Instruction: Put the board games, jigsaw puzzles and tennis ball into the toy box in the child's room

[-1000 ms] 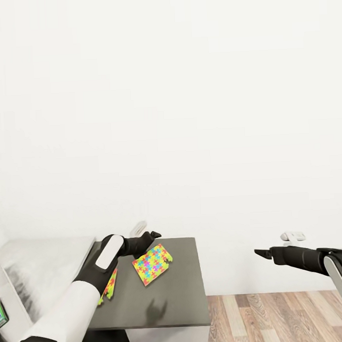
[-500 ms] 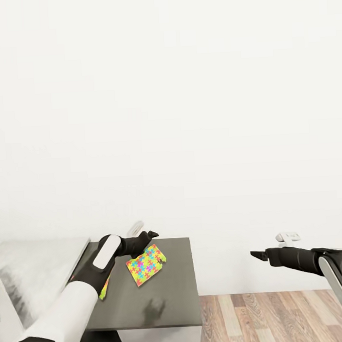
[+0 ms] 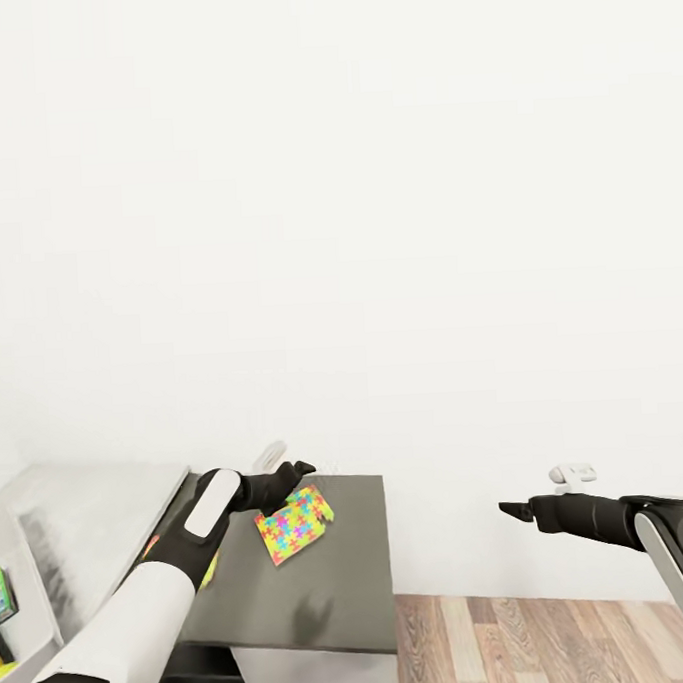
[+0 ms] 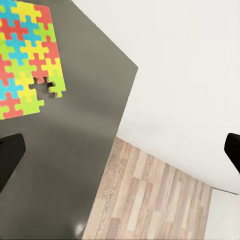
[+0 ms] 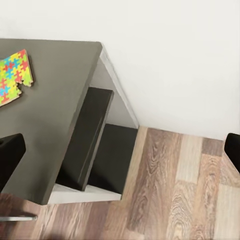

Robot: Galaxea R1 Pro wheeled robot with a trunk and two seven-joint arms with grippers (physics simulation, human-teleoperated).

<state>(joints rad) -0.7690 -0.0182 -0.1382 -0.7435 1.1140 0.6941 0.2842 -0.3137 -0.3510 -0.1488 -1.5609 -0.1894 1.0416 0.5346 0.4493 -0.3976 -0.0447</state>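
Note:
One jigsaw puzzle, a jagged multicoloured sheet, lies flat on the dark grey section of the table. My left gripper hovers just above the puzzle's far-left corner, open and empty, with its fingers far apart in the left wrist view. A second puzzle peeks out from under my left forearm. My right gripper hangs open over the floor, to the right of the table. A sliver of a green printed board game shows at the picture's left edge.
The table's light grey top joins the dark section on the left, with a pale raised rim at its near-left end. A white wall stands right behind. Wood-plank floor lies right of the table, and dark open shelves sit under the table's end.
The whole picture has shifted slightly, so the camera moved. Both grippers stay open in the same pose and the puzzle lies where it was.

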